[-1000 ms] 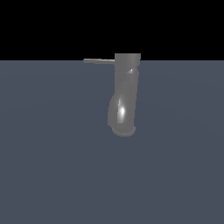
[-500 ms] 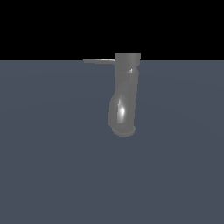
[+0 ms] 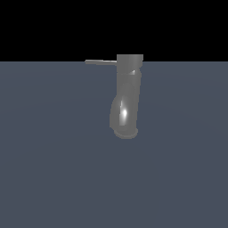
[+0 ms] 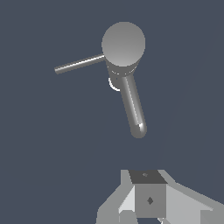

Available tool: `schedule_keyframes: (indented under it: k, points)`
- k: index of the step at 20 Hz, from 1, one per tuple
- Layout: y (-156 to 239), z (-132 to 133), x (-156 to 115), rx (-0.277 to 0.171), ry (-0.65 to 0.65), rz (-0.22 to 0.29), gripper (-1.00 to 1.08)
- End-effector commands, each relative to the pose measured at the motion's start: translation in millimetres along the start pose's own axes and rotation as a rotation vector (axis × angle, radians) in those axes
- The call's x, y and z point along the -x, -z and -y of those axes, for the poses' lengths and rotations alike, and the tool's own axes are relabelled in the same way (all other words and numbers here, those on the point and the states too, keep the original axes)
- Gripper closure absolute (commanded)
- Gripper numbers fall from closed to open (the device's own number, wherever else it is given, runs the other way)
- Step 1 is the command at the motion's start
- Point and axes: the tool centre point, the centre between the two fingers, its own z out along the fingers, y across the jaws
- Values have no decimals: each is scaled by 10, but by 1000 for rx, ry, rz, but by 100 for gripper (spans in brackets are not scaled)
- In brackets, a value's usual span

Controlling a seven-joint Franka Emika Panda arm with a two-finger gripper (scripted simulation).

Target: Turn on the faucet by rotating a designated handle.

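The faucet (image 3: 127, 95) is a glossy grey upright body with a curved spout ending in a rounded tip. The wrist view looks down on the faucet's round cap (image 4: 123, 43), with the thick spout (image 4: 133, 107) reaching toward my gripper. The handle (image 3: 100, 62) is a thin straight rod sticking out sideways from the top of the body, toward the exterior view's left; the handle (image 4: 79, 64) also shows in the wrist view. My gripper (image 4: 148, 205) sits well short of the spout tip, touching nothing, its fingers together with no gap showing. The exterior view does not show the gripper.
The faucet stands on a flat dark blue-grey floor (image 3: 53, 169) that fills both views. Black background lies beyond its far edge in the exterior view.
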Motion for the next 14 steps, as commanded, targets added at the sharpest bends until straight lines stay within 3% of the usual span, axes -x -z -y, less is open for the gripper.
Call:
schedule_keyframes:
  k: [1, 14]
  points:
    - [-49, 71, -107, -7, -64, 5, 108]
    - [-377, 430, -640, -21, -396, 22, 108]
